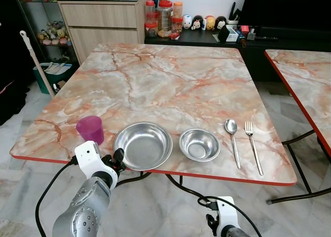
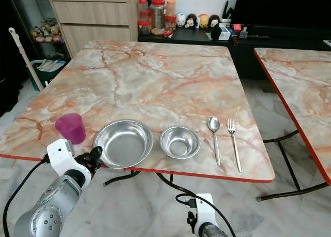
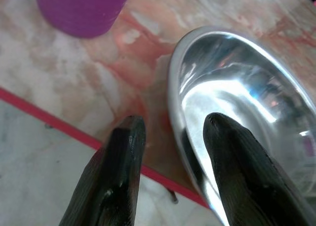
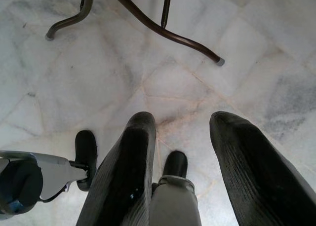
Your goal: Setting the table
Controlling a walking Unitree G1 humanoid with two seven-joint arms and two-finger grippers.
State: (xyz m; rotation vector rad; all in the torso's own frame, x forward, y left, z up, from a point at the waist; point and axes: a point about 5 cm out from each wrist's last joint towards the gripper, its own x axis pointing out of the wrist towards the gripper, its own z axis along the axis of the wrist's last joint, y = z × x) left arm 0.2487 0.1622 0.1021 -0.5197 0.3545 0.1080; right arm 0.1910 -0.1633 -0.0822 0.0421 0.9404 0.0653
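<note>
You are hovering the left gripper (image 1: 118,158), fingers apart, at the large steel bowl's (image 1: 143,145) rim near the tabletop (image 1: 170,82) edge; next, close on that rim.

A home dining room.
Beyond the marble table (image 1: 170,82) stand a wooden cabinet (image 1: 103,22), snack jars (image 1: 164,17) and plush toys (image 1: 204,23).
</note>
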